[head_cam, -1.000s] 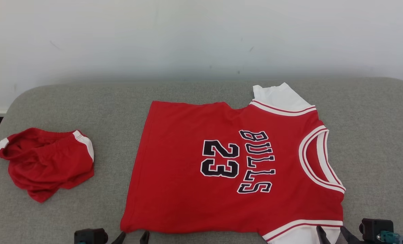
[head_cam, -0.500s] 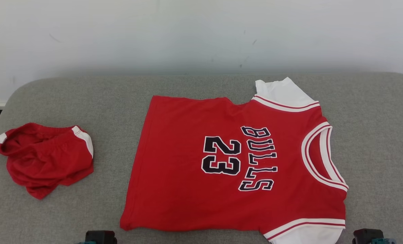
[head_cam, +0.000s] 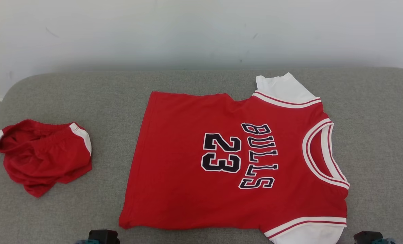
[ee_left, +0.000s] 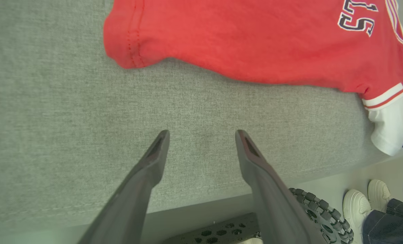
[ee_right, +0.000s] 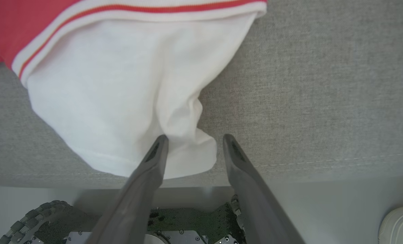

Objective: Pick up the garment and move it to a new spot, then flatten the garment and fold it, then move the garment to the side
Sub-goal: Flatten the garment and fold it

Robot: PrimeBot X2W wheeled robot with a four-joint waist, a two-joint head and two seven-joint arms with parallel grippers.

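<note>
I steer from the head view. Over the last second the whole picture has slid, so the camera has moved. The red basketball jersey with black lettering and white sleeves (head_cam: 221,162) has kept its place on the grey fabric-covered cushion (head_cam: 86,88). What has really changed is the arms: their dark fingers showed along the bottom of that view a second ago, and now I see only the dark wrist blocks there.

The jersey lies spread flat, right of the cushion's middle, with its collar toward the right end and its hem toward the left.

In the right wrist view, the right gripper (ee_right: 194,139) is spread at the cushion's near edge. The tip of the white near sleeve (ee_right: 120,95) lies between its fingers and under the left one. I see no pinch yet.

The left gripper (ee_left: 201,135) is spread wide over bare cushion. It is near the jersey's near hem corner (ee_left: 126,51) but apart from it.

I judge the flattening done and the fold about to begin, with the right side closer to a hold than the left.

I see no bin or basket. The cushion alone carries the things, including a crumpled pair of red shorts with white trim (head_cam: 42,156) toward its left end, well apart from the jersey.
</note>
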